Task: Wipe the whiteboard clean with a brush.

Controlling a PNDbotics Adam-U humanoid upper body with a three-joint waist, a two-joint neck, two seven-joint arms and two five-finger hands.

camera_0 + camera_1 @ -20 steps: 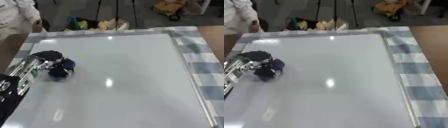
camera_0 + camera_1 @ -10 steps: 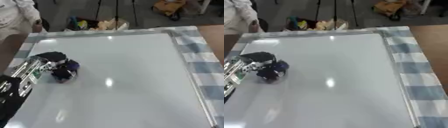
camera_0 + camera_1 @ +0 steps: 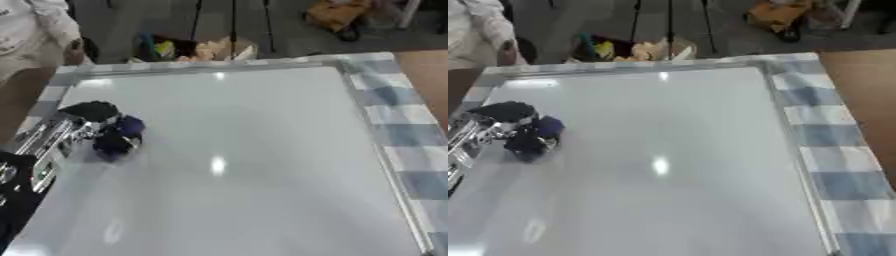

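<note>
The brush (image 3: 116, 136), a dark blue-black lump whose shape is hard to make out, sits on the whiteboard (image 3: 254, 150) near its left edge, about a third of the way down from the far edge. The left hand (image 3: 83, 122) is clamped on it, fingers curled round it from the left and above, so much of the brush is hidden under them. The black and silver forearm (image 3: 26, 165) runs back along the board's left edge to the near left corner, where it is cut off.

The whiteboard lies flat and covers most of the desk, its surface showing only glare spots from lights. A blue and white checked cloth (image 3: 398, 125) shows along the desk's right edge and far edge, under the board's frame. The right hand shows in neither view.
</note>
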